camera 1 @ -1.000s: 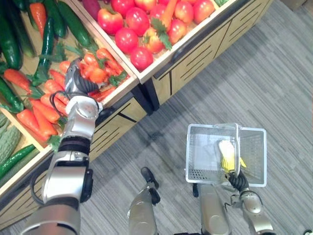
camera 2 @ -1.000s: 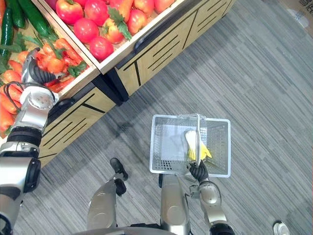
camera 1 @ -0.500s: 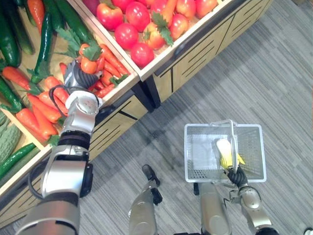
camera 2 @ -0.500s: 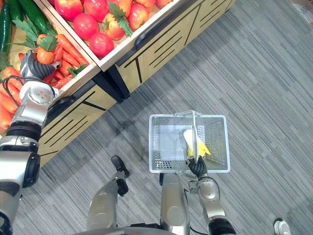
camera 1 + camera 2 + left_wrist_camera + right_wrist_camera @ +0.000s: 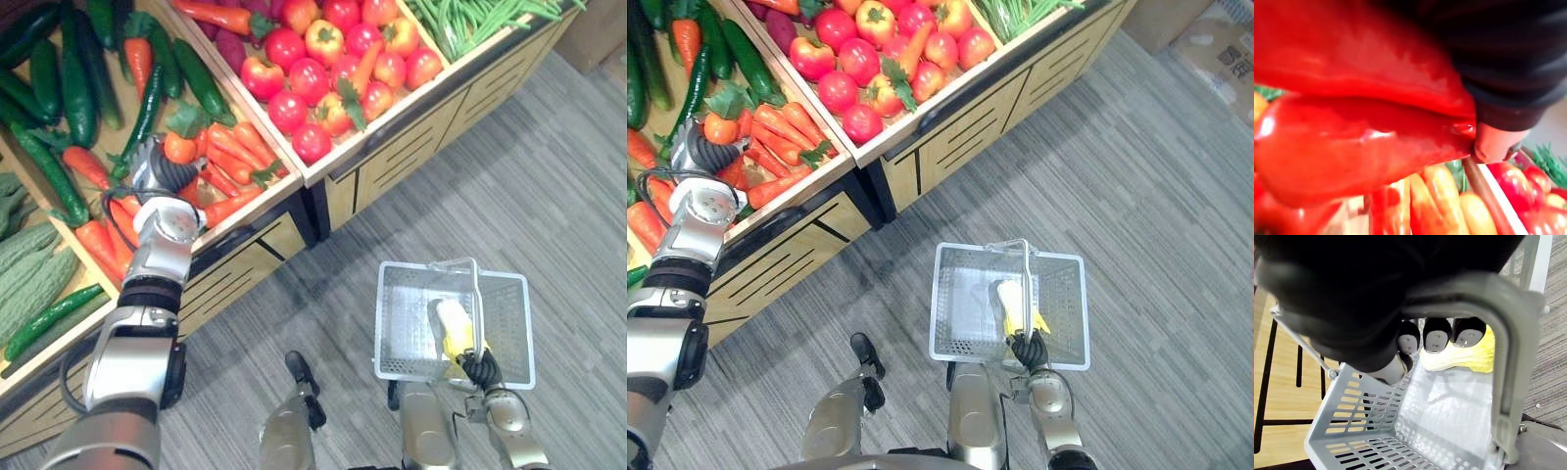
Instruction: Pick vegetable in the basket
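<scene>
The right hand point(image 5: 1437, 339) was closed around the handle point(image 5: 1503, 357) of the grey basket point(image 5: 407, 323), where a white-and-yellow leafy vegetable point(image 5: 453, 328) lay. The left hand point(image 5: 157, 168) was among the carrots point(image 5: 235, 147), closed on a red vegetable.

No legible text or labels

A grey streaked floor point(image 5: 1136, 196) meets a light-wood produce stand point(image 5: 960, 132) with black-lined front panels, and brown cardboard boxes point(image 5: 1215, 44) sit on the floor.
</scene>
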Controlling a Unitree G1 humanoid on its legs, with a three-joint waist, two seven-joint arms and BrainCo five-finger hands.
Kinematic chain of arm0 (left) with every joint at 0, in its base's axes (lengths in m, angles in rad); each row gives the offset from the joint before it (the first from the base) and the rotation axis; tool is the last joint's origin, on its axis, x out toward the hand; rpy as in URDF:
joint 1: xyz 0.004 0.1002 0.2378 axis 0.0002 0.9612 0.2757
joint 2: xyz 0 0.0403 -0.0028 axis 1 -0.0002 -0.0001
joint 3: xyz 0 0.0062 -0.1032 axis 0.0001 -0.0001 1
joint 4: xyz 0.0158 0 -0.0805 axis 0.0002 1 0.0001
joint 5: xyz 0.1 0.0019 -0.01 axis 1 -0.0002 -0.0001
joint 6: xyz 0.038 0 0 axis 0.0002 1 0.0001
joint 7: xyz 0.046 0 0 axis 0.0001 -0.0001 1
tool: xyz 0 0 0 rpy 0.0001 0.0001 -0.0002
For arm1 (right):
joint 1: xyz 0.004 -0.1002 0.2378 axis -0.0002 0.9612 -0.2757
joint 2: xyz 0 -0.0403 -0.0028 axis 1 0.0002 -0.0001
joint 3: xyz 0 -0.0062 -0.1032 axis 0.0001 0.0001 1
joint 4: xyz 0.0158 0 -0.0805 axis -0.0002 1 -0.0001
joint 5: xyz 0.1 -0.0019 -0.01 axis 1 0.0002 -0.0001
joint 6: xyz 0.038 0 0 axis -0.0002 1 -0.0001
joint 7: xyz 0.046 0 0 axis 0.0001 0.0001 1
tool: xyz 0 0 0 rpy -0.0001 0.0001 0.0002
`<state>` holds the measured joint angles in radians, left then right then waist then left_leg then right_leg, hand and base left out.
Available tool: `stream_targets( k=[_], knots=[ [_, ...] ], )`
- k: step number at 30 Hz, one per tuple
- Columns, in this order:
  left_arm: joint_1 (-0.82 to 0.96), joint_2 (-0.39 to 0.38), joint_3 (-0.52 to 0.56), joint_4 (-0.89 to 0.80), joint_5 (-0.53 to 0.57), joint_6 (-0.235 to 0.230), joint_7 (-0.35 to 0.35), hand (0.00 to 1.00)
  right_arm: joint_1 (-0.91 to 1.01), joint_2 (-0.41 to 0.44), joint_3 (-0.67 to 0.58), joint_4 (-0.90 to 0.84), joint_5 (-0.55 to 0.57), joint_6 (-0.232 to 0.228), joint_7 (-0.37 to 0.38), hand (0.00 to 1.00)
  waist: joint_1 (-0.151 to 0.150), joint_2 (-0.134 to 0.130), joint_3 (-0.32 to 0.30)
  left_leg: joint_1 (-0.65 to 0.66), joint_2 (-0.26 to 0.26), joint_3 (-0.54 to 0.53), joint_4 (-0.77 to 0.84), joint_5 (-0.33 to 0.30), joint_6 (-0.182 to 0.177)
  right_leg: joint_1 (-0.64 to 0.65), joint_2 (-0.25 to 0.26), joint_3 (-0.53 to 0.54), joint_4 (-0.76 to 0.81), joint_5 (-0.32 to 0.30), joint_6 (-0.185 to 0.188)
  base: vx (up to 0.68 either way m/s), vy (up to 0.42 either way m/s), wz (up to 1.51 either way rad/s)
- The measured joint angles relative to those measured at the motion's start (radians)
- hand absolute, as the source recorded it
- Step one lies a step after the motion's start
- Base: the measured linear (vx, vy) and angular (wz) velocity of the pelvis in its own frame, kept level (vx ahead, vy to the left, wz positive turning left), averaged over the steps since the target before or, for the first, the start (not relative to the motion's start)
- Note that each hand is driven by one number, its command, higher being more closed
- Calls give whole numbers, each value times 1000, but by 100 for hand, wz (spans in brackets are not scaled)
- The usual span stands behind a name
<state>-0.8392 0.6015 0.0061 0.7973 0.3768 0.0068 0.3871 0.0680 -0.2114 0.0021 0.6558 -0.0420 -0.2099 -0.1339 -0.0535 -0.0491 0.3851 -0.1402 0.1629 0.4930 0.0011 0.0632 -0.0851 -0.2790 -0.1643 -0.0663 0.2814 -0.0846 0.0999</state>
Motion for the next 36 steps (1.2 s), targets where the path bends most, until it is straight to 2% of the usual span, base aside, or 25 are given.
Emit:
stream_targets(
  k=[4,6,10,14,15,16,19,23,25,27,30,36],
  knots=[
    [74,13,0,-61,35,2,0,100,26,23,-48,51,-16,13,-13,100,2,0,-60,43,0,-34,-19,7,-5,73,5,-35,-37,0,0,57,-17,22],
    [119,47,-1,-113,36,1,0,100,37,27,-81,73,-44,28,-14,100,3,-1,-96,74,-4,-42,-38,13,-6,106,7,-39,-46,0,0,42,3,11],
    [180,100,-24,-178,38,-28,-1,100,38,23,-148,130,-105,37,-11,100,4,0,-152,130,-19,-42,-85,36,-3,159,6,-40,-78,3,5,10,11,2],
    [239,167,-121,-314,41,-124,-37,100,35,-38,-188,153,-218,36,36,100,3,4,-200,160,-34,-43,-105,39,0,202,7,-33,-118,13,18,-24,28,-1],
    [258,176,-144,-354,41,-145,-50,100,33,-68,-189,154,-233,36,56,100,3,6,-212,161,-34,-41,-105,39,0,211,7,-32,-133,23,19,-51,35,-3],
    [281,188,-188,-409,41,-189,-78,100,26,-116,-191,155,-233,36,84,100,3,9,-225,166,-34,-36,-106,36,1,222,8,-27,-156,40,20,-37,38,-9],
    [310,188,-253,-459,40,-248,-112,100,-11,-201,-191,171,-261,34,133,100,4,4,-233,187,-32,-17,-107,43,12,247,14,-7,-190,71,21,-52,32,-21],
    [335,188,-348,-529,40,-316,-143,100,-34,-272,-193,142,-281,21,189,100,5,-15,-255,204,-20,23,-107,40,6,255,23,22,-219,106,23,-63,5,-24],
    [335,188,-385,-561,40,-337,-155,100,-34,-283,-193,109,-306,20,215,100,4,-25,-262,217,-16,41,-107,40,6,263,23,24,-227,108,24,-44,-4,-23],
    [335,187,-446,-615,40,-378,-163,100,-28,-285,-191,71,-345,14,252,100,3,-44,-292,233,-9,69,-107,39,5,266,29,43,-231,105,32,-29,-12,-30],
    [335,185,-506,-672,40,-401,-170,100,-17,-303,-181,11,-357,-3,270,100,0,-58,-311,251,-5,106,-107,36,1,265,27,48,-241,103,32,-19,-8,-30],
    [335,179,-617,-677,40,-406,-178,100,21,-374,-114,-151,-395,-20,303,100,-7,-74,-352,271,-5,160,-107,23,-5,264,21,63,-246,120,60,19,9,-26]
  ],
)
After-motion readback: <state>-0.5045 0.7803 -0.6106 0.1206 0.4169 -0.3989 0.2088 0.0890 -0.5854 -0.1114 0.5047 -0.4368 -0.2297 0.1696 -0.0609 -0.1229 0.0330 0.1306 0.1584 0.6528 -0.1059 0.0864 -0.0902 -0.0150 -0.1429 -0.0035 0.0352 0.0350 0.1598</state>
